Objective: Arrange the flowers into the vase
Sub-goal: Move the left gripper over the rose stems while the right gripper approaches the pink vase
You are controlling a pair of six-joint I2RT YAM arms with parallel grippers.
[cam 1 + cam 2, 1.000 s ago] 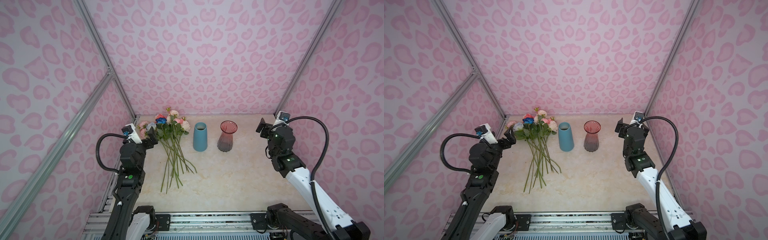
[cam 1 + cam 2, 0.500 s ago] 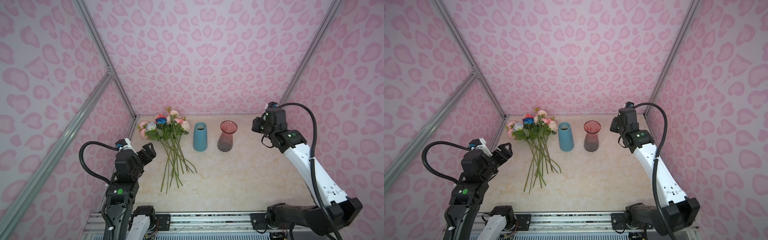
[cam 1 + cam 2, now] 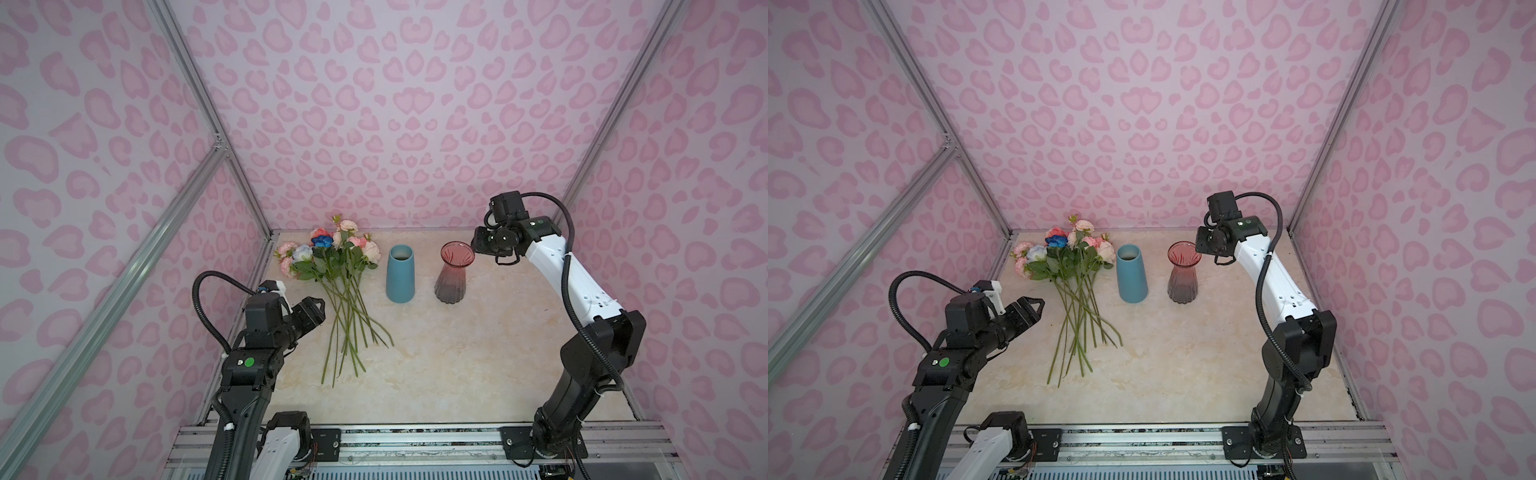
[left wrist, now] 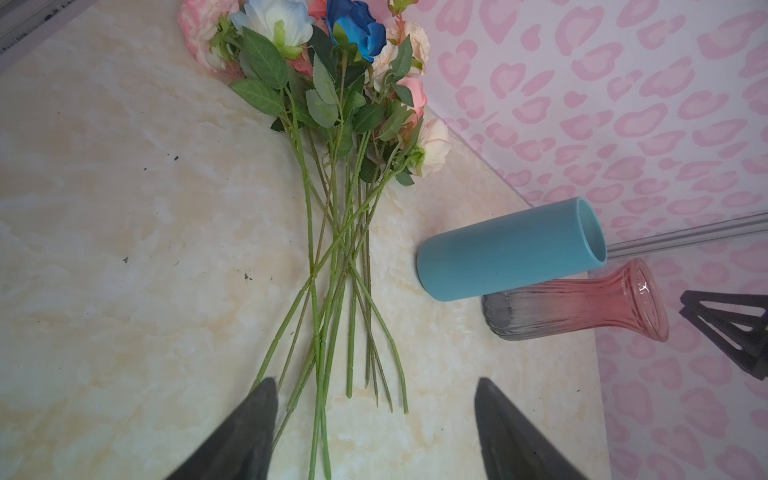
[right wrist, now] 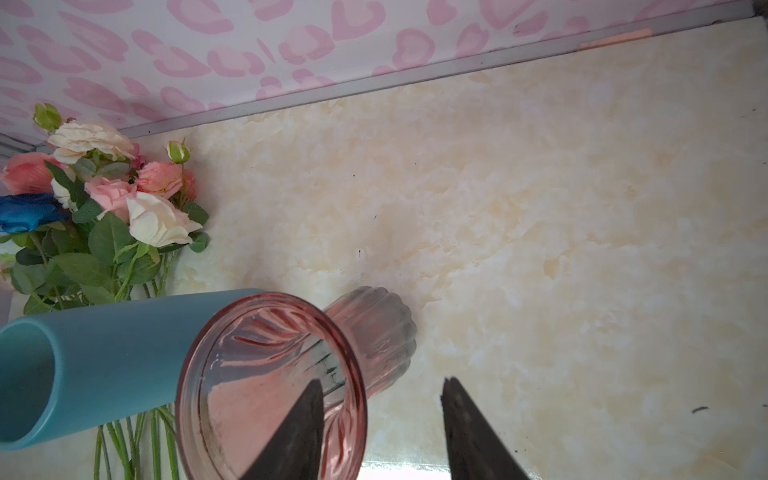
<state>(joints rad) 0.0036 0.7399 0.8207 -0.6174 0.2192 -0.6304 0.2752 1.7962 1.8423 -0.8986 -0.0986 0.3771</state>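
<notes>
**Lining Up on the Stems, Bracing the Pink Vase**

Holding the left gripper (image 4: 374, 382) spread wide and empty, pinching nothing, well above the table (image 4: 104, 291). Pointing it at the cut ends of the stems (image 4: 320, 332), lying loose directly under and just ahead of its fingertips (image 4: 259, 411). Probably choosing that bare, thin end to avoid crushing the leaves and heads farther ahead. Needing, most likely, a descent and a close on a single stem, without dragging the crossed neighbours along.

Finding the flowers (image 3: 332, 270) fanning away from that gripper: stems crossing close ahead of the tips, leaves beyond, blooms bunched farthest off by the back wall (image 3: 395, 124). Not yet seeing any of them in a vase.

Placing the right gripper (image 5: 381, 379) partly spread across the rim of the pink glass vase (image 5: 374, 332), with one finger (image 5: 299, 428) inside the outline of the mouth and the other outside the glass. Showing a gap on each side of the rim, so clamping nothing at present. Judging this as a brace, readying to steady a tall, narrow-waisted vessel against tipping during insertion of stems.

Spotting the blue vase (image 3: 400, 276) just past the pink one, on the side away from the right fingertips, upright and apart from it in both top views, standing between it and the blooms. Treating the pink one as the likelier target, going by the right gripper's position, without ruling out the blue.
</notes>
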